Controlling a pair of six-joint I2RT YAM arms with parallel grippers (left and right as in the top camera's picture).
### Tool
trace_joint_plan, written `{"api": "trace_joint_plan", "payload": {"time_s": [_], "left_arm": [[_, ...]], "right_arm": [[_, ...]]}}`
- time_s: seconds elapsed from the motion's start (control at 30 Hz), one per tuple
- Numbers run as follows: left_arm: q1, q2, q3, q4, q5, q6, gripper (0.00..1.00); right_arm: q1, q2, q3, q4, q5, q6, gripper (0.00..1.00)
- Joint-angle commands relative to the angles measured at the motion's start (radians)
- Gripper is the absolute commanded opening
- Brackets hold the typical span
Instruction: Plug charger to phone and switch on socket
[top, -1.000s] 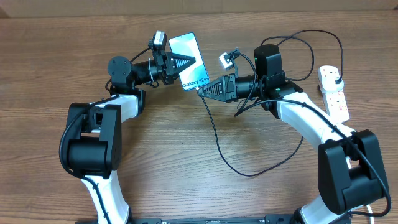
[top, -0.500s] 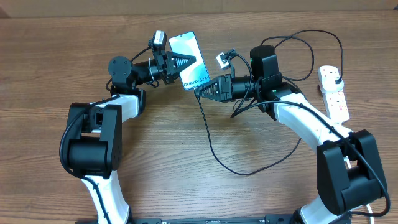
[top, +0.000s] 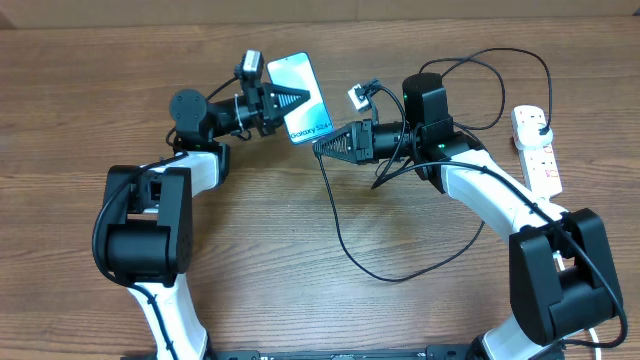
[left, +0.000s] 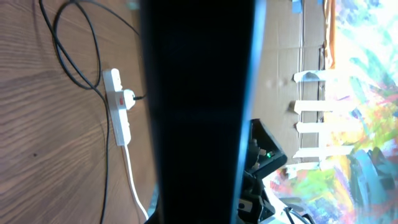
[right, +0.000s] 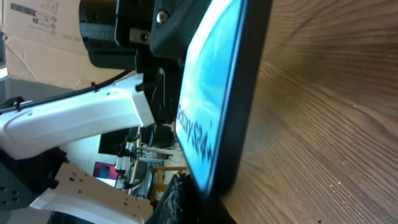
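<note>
My right gripper (top: 318, 148), pinching the charger (top: 340, 225) by its tip, points left at the near end of the phone (top: 298, 72), which my left gripper (top: 302, 98) clamps.

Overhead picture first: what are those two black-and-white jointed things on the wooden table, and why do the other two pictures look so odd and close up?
Those are two robot arms, each ending in a two-finger gripper. The overhead picture looks straight down on the table. The other two pictures come from small cameras on the wrists, so they show whatever is right at the fingers.

The left gripper is shut on a phone, whose lit screen shows from above. In the left wrist picture a dark shape, probably that phone, blocks most of the view.

The right gripper pinches the end of a thin black charger cable close to the phone's lower edge. Its camera sees the screen almost edge-on. The rest of the cable loops across the wood.

A white power strip lies near the table's right edge.
</note>
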Motion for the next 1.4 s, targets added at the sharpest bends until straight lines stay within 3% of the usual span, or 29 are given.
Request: {"api": "trace_joint_plan", "payload": {"time_s": [0.0, 0.63, 0.77, 1.07, 1.17, 1.3, 1.37], "left_arm": [[0.017, -0.01, 0.021, 0.01, 0.013, 0.019, 0.04], [0.005, -0.01, 0.021, 0.01, 0.029, 0.019, 0.04], [0.008, -0.01, 0.021, 0.01, 0.031, 0.02, 0.04], [0.008, -0.01, 0.021, 0.008, 0.026, 0.023, 0.04], [0.008, -0.01, 0.021, -0.008, 0.026, 0.026, 0.04], [0.008, -0.01, 0.021, -0.01, 0.019, 0.029, 0.04], [0.008, -0.01, 0.021, -0.01, 0.013, 0.03, 0.04]], "right_arm": [[-0.003, 0.003, 0.004, 0.011, -0.024, -0.019, 0.04], [-0.003, 0.004, 0.004, 0.002, -0.023, -0.027, 0.04], [-0.003, 0.003, 0.004, -0.111, -0.003, -0.118, 0.04], [0.003, 0.004, 0.004, -0.488, 0.312, -0.349, 0.05], [0.008, 0.004, 0.004, -0.563, 0.447, -0.36, 0.14], [0.026, 0.004, 0.004, -0.627, 0.575, -0.4, 0.52], [0.032, 0.004, 0.004, -0.636, 0.601, -0.409, 0.64]]}}
